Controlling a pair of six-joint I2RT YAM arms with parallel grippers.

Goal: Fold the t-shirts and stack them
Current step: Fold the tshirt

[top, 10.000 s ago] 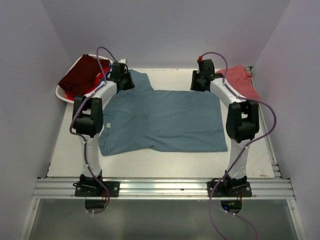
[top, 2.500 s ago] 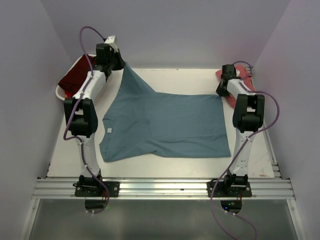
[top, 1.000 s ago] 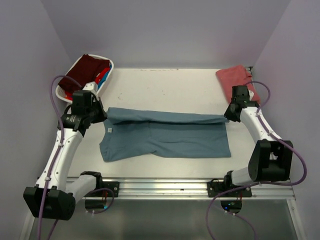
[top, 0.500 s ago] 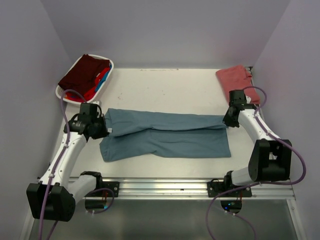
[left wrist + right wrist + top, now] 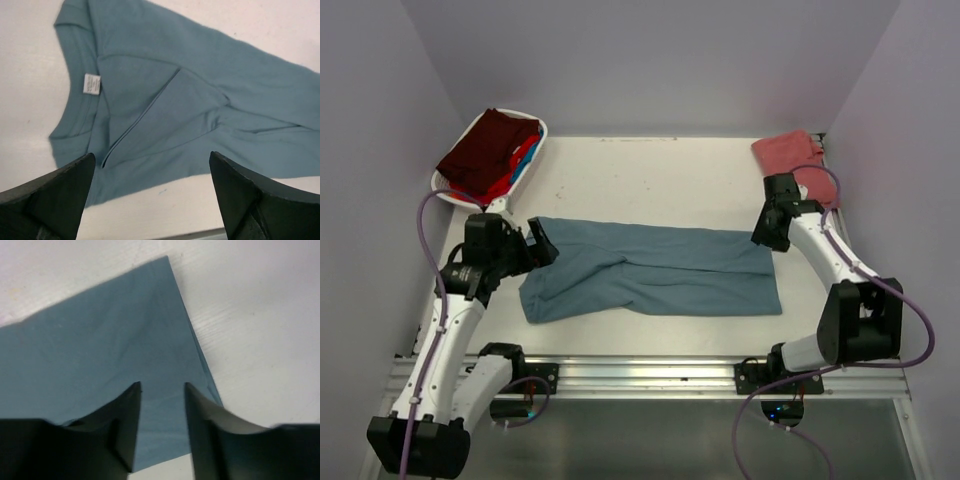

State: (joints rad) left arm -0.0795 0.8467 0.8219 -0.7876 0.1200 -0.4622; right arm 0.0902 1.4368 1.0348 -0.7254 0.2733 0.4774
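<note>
Since a second ago I've released both ends. My left tool (image 5: 151, 157) gapes wide, arm raised, over the large slate teal-blue cloth t-shirt (image 5: 650, 270), which lies folded on the white bench (image 5: 640, 180). My right tool (image 5: 161, 386) is narrowly parted over its corner.

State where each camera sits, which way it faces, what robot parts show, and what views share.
Top external: above and behind the bases, facing down over the white table, slate teal-blue cloth t-shirt, white oval plastic basket and salmon-red cloth shirt; both arms show.
Left wrist: on the left arm, facing down at that t-shirt's collar and white label; the open left gripper frames the view.
Right wrist: facing down at the t-shirt's corner; the open right gripper shows.
Shared: all three see that t-shirt.
</note>
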